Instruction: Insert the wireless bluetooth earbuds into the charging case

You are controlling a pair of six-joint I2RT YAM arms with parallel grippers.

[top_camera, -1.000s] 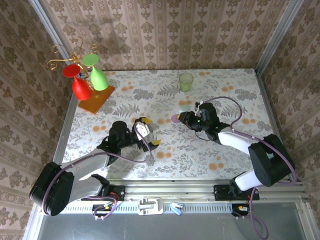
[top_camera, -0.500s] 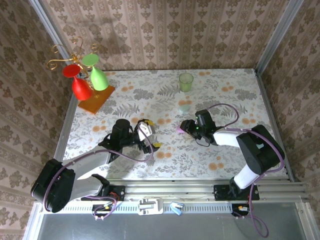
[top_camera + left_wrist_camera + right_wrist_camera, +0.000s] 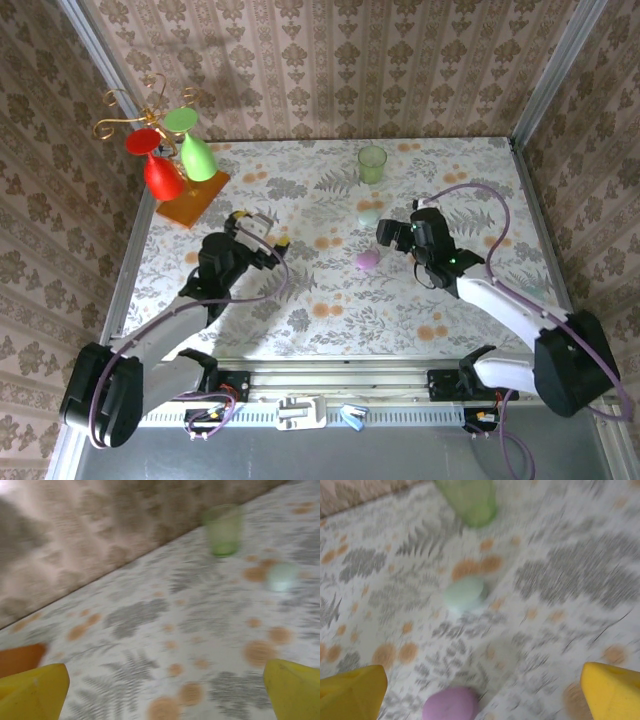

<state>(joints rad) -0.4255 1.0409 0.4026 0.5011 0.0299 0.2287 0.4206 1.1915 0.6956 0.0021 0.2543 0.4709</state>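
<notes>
Floral tabletop (image 3: 300, 300), purple oval case (image 3: 366, 259) lying near its middle, right hand (image 3: 386, 233) released just beside it, left hand (image 3: 262, 228) released, empty

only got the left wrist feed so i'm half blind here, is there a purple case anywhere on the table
Observer: Yes, a pinkish-purple oval plastic case lies on the floral table, nearer the arms than the pale mint oval case.
Operator: is the right claw on it
Observer: No, the right claw is open and holds nothing; the purple case lies free just beside it.
Operator: anything far left
Observer: A red plastic wine glass and a green plastic wine glass sit on a gold wire stand.
</notes>
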